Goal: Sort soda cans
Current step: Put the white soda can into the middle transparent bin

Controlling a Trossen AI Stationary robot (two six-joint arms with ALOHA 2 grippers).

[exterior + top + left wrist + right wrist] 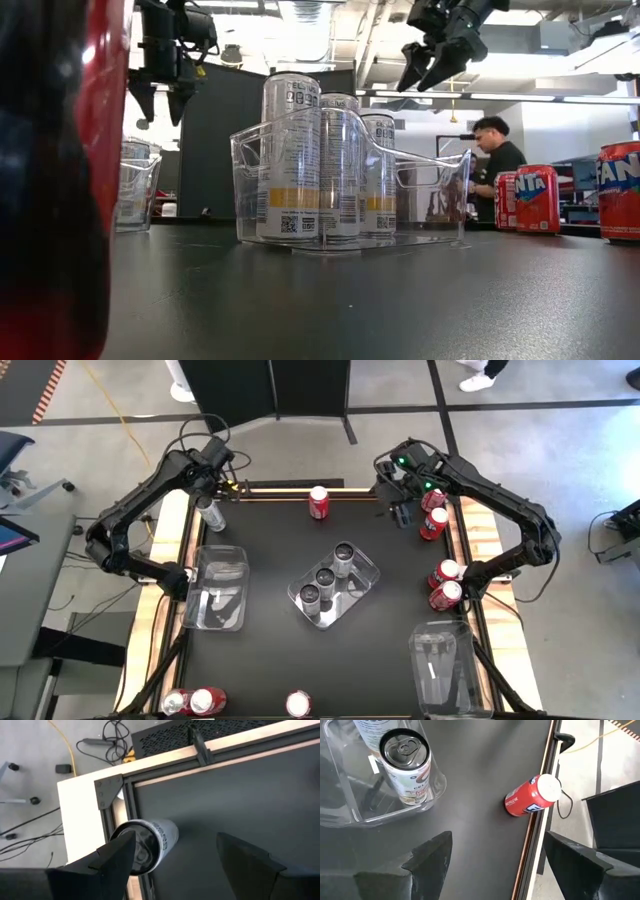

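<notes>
The left gripper (175, 855) hangs open over the silver-grey cylindrical soda can (145, 842) at the worktop's (270, 540) far left corner, apparently about to descend and close, while the right gripper (402, 512) waits open near the far right edge.

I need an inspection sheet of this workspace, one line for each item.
Surface: dark table, wooden side rails.
Job's things: three silver cans upright in the centre tray; one silver can at the far left edge; red cans along the right edge, far edge and near edge.
Clutter: two more clear trays.
Grippers: left tool open above the silver can; right tool open, raised.
Cables: yellow cable on floor.
Surroundings: a person behind.
</notes>
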